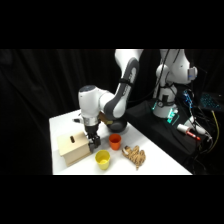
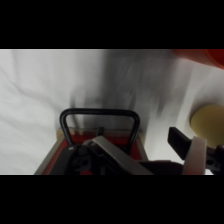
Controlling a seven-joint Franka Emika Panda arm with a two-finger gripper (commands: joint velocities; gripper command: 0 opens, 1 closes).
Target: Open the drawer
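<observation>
White desk underfoot. Wooden drawer at desk's left, near edge, dark wire handle facing right. Tool low against drawer's right face; gripper open. Yellow cup, orange cup just right.

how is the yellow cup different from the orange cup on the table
The yellow cup is pale yellow; the orange cup is reddish orange. The yellow cup sits nearer the table's front edge, just in front of the wooden box, while the orange cup stands farther back, closer to the brown toy. The yellow cup looks slightly wider than the orange one. Both stand upright with open mouths up, close to the tool.
</observation>
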